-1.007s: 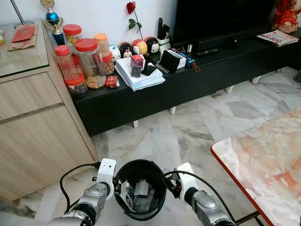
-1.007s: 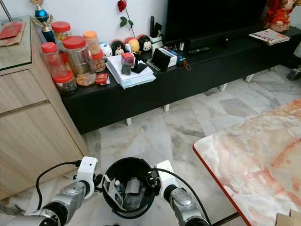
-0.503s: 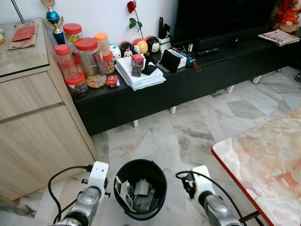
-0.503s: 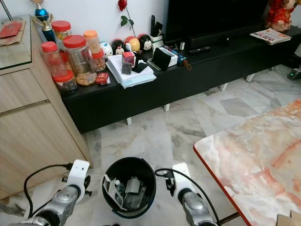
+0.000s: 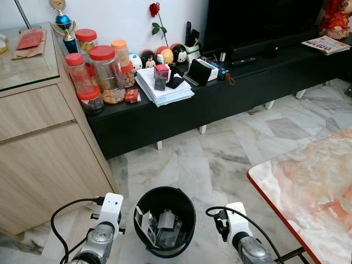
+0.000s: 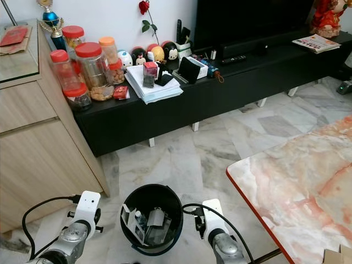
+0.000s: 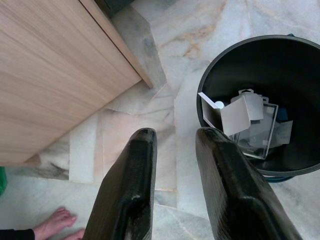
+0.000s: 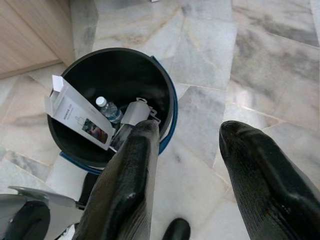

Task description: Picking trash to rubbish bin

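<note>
The round black plastic rubbish bin (image 5: 164, 220) stands on the marble floor (image 5: 220, 154) between the two arms, and it already holds trash: a white cardboard box (image 8: 75, 117), a clear plastic bottle with a white cap (image 8: 109, 111) and some grey packaging (image 7: 250, 112). So the depositing looks largely done, at least for these pieces. The left pincer (image 7: 172, 150) hangs just beside the bin's rim on the cabinet side, fingers parted and holding nothing; the right pincer (image 8: 187, 145) hangs just beside the opposite rim, likewise spread and empty. Neither touches the bin. Farther off, the pale wooden cabinet (image 5: 49, 159) stands at the left and the red-edged marble tabletop (image 5: 313, 187) at the right. Beyond them, the low black TV bench (image 5: 220, 77) carries red-lidded jars (image 5: 104, 66), a stack of white papers (image 5: 164, 88) and small figurines (image 5: 162, 55); whether any of that counts as trash left to collect I cannot tell from here
</note>
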You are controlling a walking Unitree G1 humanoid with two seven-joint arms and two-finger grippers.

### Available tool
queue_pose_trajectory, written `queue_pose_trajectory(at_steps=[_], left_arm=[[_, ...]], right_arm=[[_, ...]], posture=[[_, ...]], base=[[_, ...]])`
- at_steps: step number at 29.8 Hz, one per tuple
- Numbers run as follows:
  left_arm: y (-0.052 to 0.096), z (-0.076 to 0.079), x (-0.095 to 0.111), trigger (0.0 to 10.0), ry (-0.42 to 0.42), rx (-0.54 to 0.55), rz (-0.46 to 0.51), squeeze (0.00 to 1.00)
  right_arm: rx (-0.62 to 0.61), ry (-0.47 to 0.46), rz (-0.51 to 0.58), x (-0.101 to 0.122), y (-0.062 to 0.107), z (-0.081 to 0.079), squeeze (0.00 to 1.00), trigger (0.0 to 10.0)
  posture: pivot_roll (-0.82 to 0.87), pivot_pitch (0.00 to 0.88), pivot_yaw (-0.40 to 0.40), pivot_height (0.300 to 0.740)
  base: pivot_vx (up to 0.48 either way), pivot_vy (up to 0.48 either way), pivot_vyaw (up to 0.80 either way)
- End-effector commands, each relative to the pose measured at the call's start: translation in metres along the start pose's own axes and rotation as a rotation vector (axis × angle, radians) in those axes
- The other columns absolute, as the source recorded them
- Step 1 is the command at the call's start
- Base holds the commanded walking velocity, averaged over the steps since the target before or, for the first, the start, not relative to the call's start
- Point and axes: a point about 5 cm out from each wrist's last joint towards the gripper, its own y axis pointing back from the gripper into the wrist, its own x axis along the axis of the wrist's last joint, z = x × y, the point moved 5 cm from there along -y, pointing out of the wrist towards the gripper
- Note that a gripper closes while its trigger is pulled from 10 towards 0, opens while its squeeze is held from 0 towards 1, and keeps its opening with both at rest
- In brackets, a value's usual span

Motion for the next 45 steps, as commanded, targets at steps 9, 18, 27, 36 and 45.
queue_pose_trajectory(at_steps=[9, 18, 27, 36, 45], left_arm=[[0.0014, -0.0054, -0.006, 10.0, -0.009, 0.011, -0.013, 0.0], [0.0016, -0.0057, -0.0075, 10.0, -0.025, 0.0, -0.018, 0.0], [0.0014, -0.006, -0.007, 10.0, -0.02, 0.0, -0.018, 0.0], [0.0011, -0.0049, -0.0057, 10.0, -0.011, 0.0, -0.016, 0.0], [0.0008, -0.0042, -0.0045, 10.0, -0.002, 0.003, -0.013, 0.0]], right_arm=[[-0.01, -0.022, -0.014, -0.0044, 0.0007, -0.0007, 0.0, 10.0], [-0.005, -0.037, -0.016, -0.0068, 0.0009, -0.0049, 0.0, 10.0], [-0.001, -0.039, -0.013, -0.0055, 0.0005, -0.0058, 0.0, 10.0], [-0.004, -0.038, -0.009, -0.0041, 0.0003, -0.0043, 0.0, 10.0], [-0.006, -0.029, -0.004, -0.0018, -0.0001, -0.0025, 0.0, 10.0]], posture=[[0.17, 0.0, 0.023, 0.74], [0.17, 0.0, 0.037, 0.74], [0.17, 0.0, 0.039, 0.74], [0.17, 0.0, 0.034, 0.74], [0.17, 0.006, 0.026, 0.74]], base=[[0.0, 0.0, 0.0], [-0.055, 0.0, 0.0], [-0.285, 0.0, 0.0], [-0.285, 0.0, 0.0], [-0.285, 0.0, 0.0]])
